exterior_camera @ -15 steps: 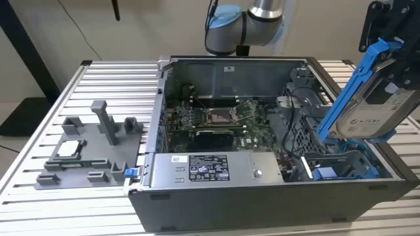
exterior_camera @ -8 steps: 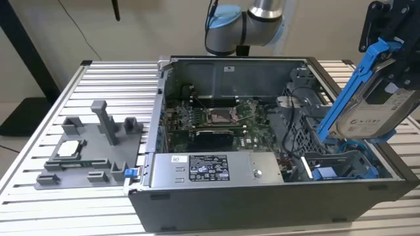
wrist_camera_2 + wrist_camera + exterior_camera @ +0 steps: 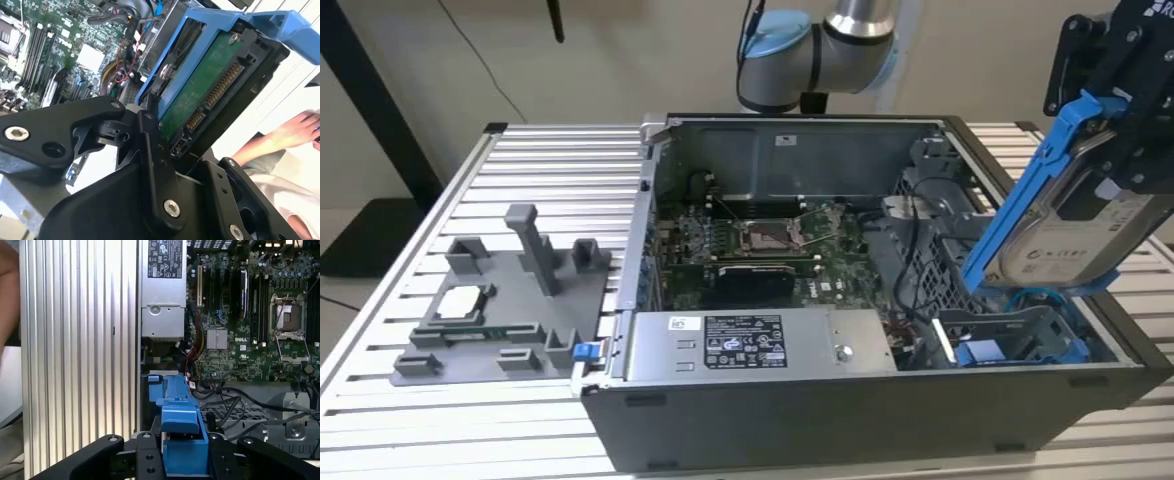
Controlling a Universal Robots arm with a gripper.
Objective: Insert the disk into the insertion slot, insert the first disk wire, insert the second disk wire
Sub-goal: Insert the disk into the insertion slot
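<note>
Jaws are clamped on the disk (image 3: 1065, 240), pinching its blue carrier (image 3: 1027, 190). In the exterior view the gripper (image 3: 1107, 140) has it hanging at a tilt, with the insertion slot (image 3: 1014, 335) just below the jaws and nothing seated yet. That tilt is what bugs me: if it goes down at that angle, I'd expect the lower carrier corner to snag the slot's rim or its blue fittings rather than slide in. The second wrist view looks along the jaws at the drive's green circuit board (image 3: 200, 100) and connector row (image 3: 222, 85), both exposed, so a scrape against the metal cage could do real harm. Someone's hand (image 3: 295, 131) is out past the jaws on the far side of the disk too, closer than I'd like while the arm is loaded. In the first wrist view the carrier handle sits squarely between the jaws, and loose black cables (image 3: 240, 391) run across the case just beyond them. My guess is one of those could get pinched under the carrier or block the bay, and since the grip is on plastic, a jam might let the drive twist.
</note>
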